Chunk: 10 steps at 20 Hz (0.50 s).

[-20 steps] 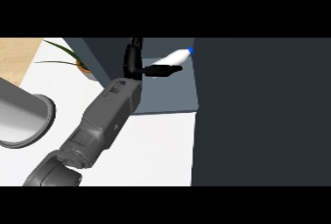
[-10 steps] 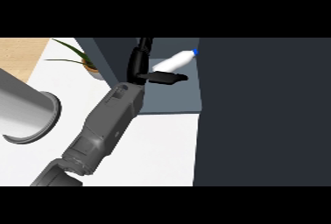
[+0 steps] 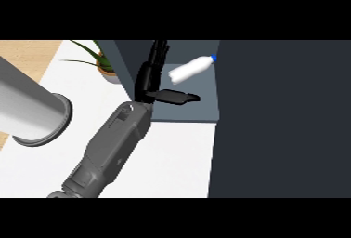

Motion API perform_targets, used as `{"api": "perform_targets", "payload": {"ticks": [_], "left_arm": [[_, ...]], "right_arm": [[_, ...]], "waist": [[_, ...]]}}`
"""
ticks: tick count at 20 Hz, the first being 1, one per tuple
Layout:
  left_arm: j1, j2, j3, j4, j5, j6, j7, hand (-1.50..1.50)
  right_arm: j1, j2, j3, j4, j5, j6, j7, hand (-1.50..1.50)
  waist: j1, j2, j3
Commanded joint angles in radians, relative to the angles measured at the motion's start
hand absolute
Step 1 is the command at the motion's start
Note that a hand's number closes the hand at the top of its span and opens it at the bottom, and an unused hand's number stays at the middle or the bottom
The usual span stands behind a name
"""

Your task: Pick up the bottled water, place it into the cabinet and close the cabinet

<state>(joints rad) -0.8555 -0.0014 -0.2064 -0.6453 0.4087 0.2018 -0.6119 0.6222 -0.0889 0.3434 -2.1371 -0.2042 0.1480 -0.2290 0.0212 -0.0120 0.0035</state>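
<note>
Item 1. Black left hand (image 3: pixel 152 80) on a grey forearm (image 3: pixel 113 139). The forearm came in from the view's lower edge and slanted up across the counter, and the hand reached over the front edge of the cabinet floor. Its fingers (image 3: pixel 156 55) were straight and pointed toward the cabinet's back. The thumb (image 3: pixel 175 97) stuck out sideways toward the right. The hand was spread and held nothing.

Item 2. White plastic water bottle with a blue cap (image 3: pixel 190 69). It lay on its side on the cabinet floor, toward the back right corner. The cap end pointed at the dark right-hand panel and the base end lay just beside the fingers. Whether the base touched them could not be told.

Item 3. Slate-grey cabinet (image 3: pixel 198 109). It stood open, with its floor showing above the counter's far edge.

Item 4. Dark, flat panel (image 3: pixel 281 116). It filled the right side of the view and bordered the cabinet floor.

Item 5. White counter top (image 3: pixel 171 158). It lay beneath the forearm.

Item 6. Small green plant in a tan pot (image 3: pixel 106 69). It stood at the counter's far edge, just left of the cabinet.

Item 7. Large light-grey cylinder with a flanged end (image 3: pixel 27 109). It lay over the counter's left edge, well apart from the hand.
</note>
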Motion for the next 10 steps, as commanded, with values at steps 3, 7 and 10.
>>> {"api": "perform_targets", "payload": {"ticks": [3, 7, 10], "left_arm": [[0.254, 0.007, -0.039, -0.29, 0.047, 0.018, 0.068, -1.5], [0.378, 0.009, -0.13, -0.543, 0.02, 0.11, 0.163, -1.5], [0.553, 0.068, -0.182, -0.767, 0.028, 0.085, 0.206, -1.5]], "right_arm": [[-0.003, -0.009, 0.003, -0.011, 0.012, -0.007, 0.016, -1.5], [0.033, -0.002, 0.013, -0.045, -0.007, -0.022, 0.025, -1.5], [0.023, 0.013, 0.056, -0.029, 0.041, -0.032, 0.006, -1.5]], "waist": [[0.04, -0.012, -0.003], [0.04, -0.014, -0.002], [0.027, -0.007, -0.003]]}}
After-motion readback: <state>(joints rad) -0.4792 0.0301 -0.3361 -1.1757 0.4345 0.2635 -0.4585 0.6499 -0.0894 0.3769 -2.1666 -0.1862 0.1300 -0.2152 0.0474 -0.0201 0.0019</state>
